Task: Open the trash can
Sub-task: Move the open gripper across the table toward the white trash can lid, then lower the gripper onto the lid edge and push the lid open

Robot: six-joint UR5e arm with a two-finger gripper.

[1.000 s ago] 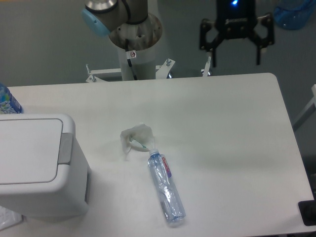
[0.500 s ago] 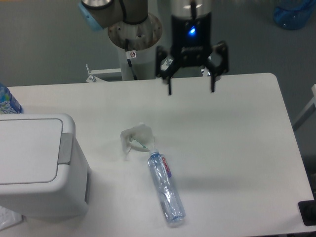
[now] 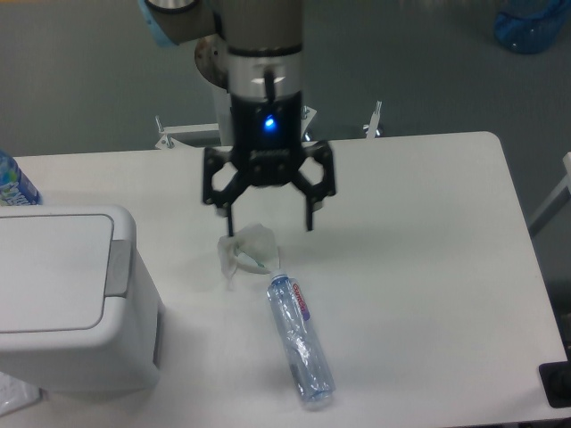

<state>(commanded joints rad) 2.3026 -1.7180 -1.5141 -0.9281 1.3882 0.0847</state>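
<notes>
The pincer (image 3: 268, 218), spread wide and empty, has been swept leftward across the counter (image 3: 419, 232) toward the trash can (image 3: 67, 303); its grey push bar (image 3: 119, 267) is not yet reached.

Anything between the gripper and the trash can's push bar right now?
Nothing visible. The open gripper hangs above the crumpled wrapper; bare table separates it from the trash can and its grey push bar.

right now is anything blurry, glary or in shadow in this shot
Fixed camera: soft throughout, with no harsh glare; the pincer, open, carries a glowing blue light; faint shadows lie under the bottle and beside the trash can; the crumpled wrap blends into the white table.
</notes>
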